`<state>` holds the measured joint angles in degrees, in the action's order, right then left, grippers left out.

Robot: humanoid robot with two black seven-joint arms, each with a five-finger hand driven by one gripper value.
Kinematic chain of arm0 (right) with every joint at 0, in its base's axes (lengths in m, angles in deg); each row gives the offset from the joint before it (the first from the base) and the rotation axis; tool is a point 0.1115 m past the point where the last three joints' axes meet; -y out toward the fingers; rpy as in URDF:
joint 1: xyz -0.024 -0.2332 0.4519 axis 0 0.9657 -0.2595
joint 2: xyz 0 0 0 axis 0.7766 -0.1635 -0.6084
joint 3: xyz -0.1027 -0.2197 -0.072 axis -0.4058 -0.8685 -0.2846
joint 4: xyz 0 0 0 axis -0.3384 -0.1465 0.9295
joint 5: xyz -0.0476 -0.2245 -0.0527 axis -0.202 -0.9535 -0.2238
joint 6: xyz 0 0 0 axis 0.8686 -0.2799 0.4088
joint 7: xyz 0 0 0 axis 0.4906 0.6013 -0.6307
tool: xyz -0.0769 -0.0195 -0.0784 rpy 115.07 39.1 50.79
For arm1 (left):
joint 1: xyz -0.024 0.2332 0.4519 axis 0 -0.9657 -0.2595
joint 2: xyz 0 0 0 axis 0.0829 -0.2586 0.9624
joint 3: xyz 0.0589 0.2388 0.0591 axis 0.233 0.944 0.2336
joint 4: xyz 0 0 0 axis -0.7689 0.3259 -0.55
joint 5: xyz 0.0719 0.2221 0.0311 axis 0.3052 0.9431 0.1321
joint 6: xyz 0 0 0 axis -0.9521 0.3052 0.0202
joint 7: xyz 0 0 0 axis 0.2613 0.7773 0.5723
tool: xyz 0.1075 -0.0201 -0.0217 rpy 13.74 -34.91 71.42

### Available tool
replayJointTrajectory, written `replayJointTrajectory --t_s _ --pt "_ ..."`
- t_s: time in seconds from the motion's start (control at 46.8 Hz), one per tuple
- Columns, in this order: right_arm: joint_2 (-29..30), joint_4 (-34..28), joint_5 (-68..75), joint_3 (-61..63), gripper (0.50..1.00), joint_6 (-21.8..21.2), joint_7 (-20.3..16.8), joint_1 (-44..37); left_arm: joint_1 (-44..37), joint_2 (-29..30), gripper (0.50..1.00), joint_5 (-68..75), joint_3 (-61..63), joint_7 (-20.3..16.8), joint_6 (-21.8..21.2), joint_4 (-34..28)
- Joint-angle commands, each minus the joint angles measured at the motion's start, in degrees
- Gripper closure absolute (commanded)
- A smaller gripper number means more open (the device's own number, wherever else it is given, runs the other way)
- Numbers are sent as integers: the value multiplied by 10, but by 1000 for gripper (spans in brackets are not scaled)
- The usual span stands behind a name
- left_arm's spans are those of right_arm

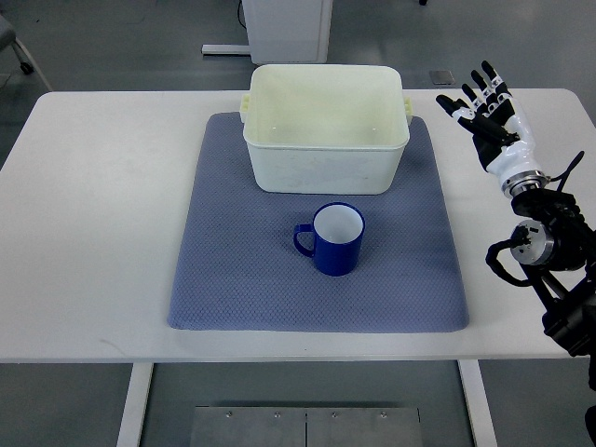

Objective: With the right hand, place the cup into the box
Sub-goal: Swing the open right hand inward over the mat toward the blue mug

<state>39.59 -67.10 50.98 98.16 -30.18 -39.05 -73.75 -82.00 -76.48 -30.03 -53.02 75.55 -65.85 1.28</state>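
Top view of the workspace at the outset of the placement. A white table point(93, 233) carries a blue-grey mat point(233, 279) laid centrally, reaching from near the far edge towards the near edge. On the mat's far half stands the cream box point(326, 168), open-topped and apparently empty. Just in front of the box, apart from it, the blue cup point(337, 239) stands upright on the mat with its white interior showing and its handle pointing towards the table's left edge. The right hand point(489, 116) is raised over the table's far right corner, fingers extended and spread, holding nothing (the left hand is not visible). Judged from this arrangement, nothing of the task is done: approach, grasp, lift and release all remain. The table between hand and cup is unobstructed, and the cup's right side faces the hand; the box's near wall, close behind the cup, is the edge to clear.
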Motion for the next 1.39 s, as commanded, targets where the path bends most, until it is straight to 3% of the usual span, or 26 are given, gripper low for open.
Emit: replayJointTrajectory --t_s 0.0,0.577,0.727,1.026,1.197,1.368 --pt "-15 -15 0 -1 500 -9 -3 -2 0 0 500 0 1 0 0 0" --pt "-107 -194 2 -74 500 -77 -9 -2 0 0 500 0 1 0 0 -1" --pt "-107 -207 3 -76 500 -103 -6 -1 0 0 500 0 -1 0 0 0" --pt "-101 -209 8 -97 500 -111 2 4 0 0 500 0 -1 0 0 0" --pt "-107 -206 33 -103 500 -185 -33 3 0 0 500 0 -1 0 0 0" --pt "-106 -205 33 -103 500 -201 -58 4 0 0 500 0 -1 0 0 0"
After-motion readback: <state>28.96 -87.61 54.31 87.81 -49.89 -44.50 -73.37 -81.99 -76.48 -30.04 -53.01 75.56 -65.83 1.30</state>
